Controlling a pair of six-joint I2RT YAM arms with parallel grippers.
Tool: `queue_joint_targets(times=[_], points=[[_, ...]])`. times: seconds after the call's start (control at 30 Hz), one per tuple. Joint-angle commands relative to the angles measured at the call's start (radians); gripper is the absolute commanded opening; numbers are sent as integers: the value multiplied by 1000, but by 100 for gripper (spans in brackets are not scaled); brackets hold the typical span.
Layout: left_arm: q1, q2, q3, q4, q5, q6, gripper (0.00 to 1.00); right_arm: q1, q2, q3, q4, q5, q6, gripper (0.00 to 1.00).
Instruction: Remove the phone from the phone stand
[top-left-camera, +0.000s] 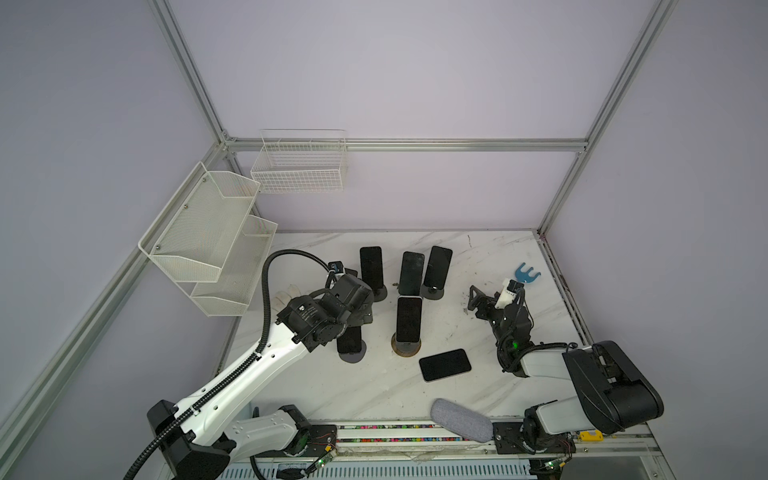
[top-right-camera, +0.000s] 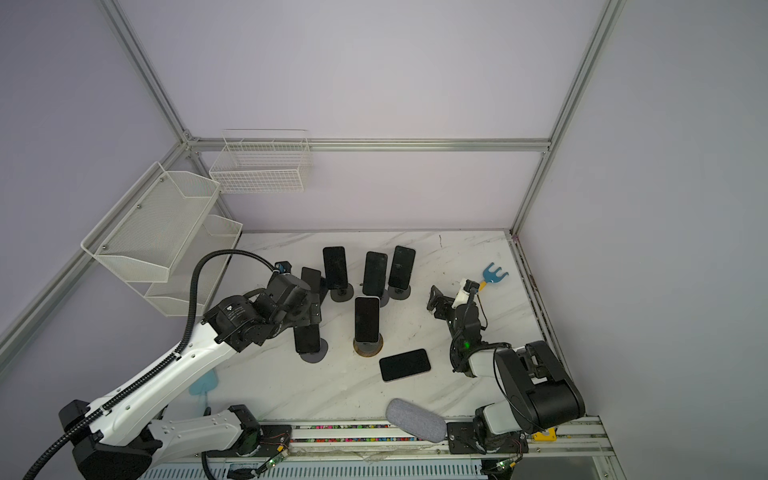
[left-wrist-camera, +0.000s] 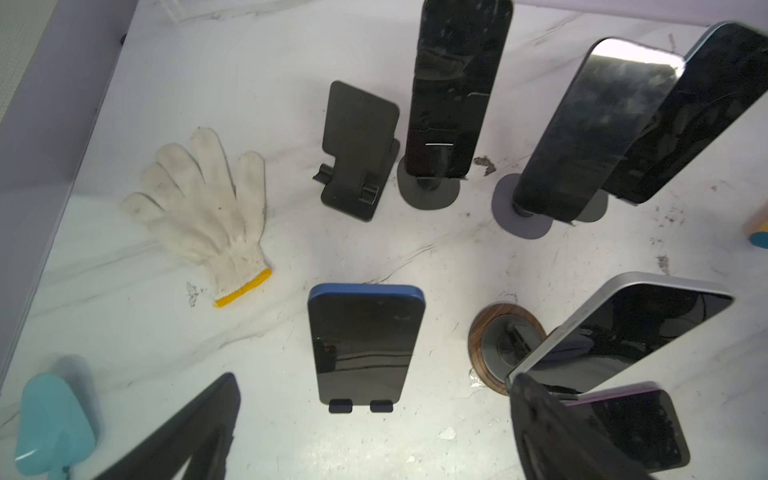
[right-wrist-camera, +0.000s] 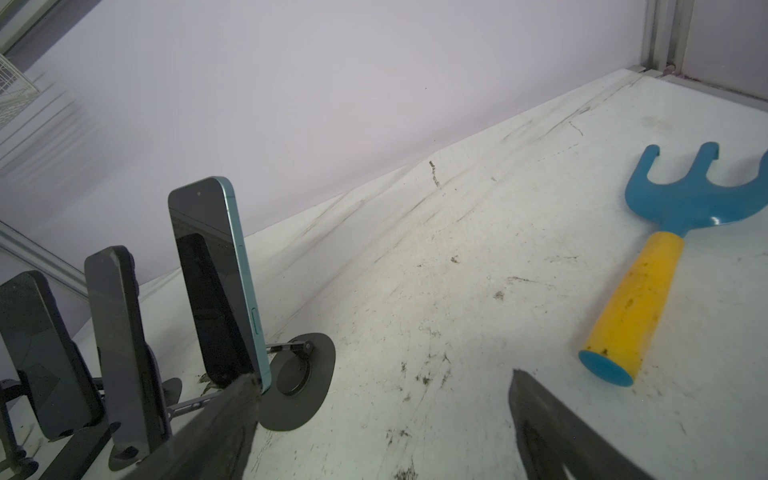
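Two white containers hung on the walls at the upper left of both top views: a wire basket (top-left-camera: 297, 180) on the back wall and a two-tier mesh shelf (top-left-camera: 199, 224) on the side wall. I could not make out anything in either. Below them, the left arm reached in from the lower left, its wrist bent down over the cluster of phones. In the left wrist view the left tool (left-wrist-camera: 374, 377) was released, its two dark fingers (left-wrist-camera: 199, 419) spread wide on either side of the blue-edged phone (left-wrist-camera: 365, 345) without touching it. That phone leaned back, screen dark, its bottom edge resting on the two small lips of its phone stand (left-wrist-camera: 340, 406), low in the middle of that view; in a top view the arm hid most of it. Another phone (top-left-camera: 444, 364) lay flat on the marble surface (top-left-camera: 374, 390), just right of centre. The right arm sat folded at the right edge, and its right tool (right-wrist-camera: 382, 375) was also released, grasping nothing, beside a blue and yellow rake (right-wrist-camera: 685, 199).
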Motion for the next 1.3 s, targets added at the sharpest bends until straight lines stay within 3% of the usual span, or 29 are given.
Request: queue_joint_targets(times=[0.0,0.6,1.03,1.27], points=[[15,-5,-27,-62,6,-72,100,10,8,23,0,23,-14,95],[123,112,-96,167,181,194,100,17,0,16,4,42,-14,95],[180,155,-179,237,202,202,100,22,0,16,4,52,-18,95],[180,155,-215,250,258,157,87,28,1,16,6,61,-19,95]])
